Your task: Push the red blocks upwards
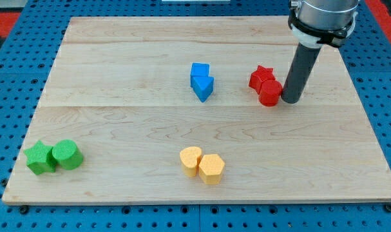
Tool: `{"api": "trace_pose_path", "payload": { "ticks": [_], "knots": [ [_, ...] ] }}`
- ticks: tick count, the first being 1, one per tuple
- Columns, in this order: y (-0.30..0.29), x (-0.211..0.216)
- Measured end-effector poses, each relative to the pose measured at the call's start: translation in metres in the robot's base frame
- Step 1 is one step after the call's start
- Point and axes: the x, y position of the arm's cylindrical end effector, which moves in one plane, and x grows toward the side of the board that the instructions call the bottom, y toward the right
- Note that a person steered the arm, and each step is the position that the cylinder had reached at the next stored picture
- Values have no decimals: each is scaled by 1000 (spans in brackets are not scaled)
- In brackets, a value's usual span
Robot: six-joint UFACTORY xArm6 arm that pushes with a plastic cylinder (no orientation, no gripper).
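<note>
A red star block (260, 77) and a red round block (270, 93) sit together at the board's right centre, the round one just below-right of the star. My tip (290, 100) rests on the board right beside the round red block, on its right side, touching or nearly touching it. The dark rod rises from there to the arm at the view's top right.
Two blue blocks (201, 80) sit pressed together left of the red ones. Two yellow blocks (202, 164) lie near the bottom centre. Two green blocks (53, 156) lie at the bottom left. The wooden board (118, 64) rests on a blue pegboard.
</note>
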Motion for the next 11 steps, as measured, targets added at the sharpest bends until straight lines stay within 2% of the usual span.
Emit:
{"api": "trace_pose_path", "payload": {
  "ticks": [1,3,5,7,11],
  "knots": [
    [-31,0],
    [-41,15],
    [-98,22],
    [-54,-2],
    [-75,-21]
  ]
}}
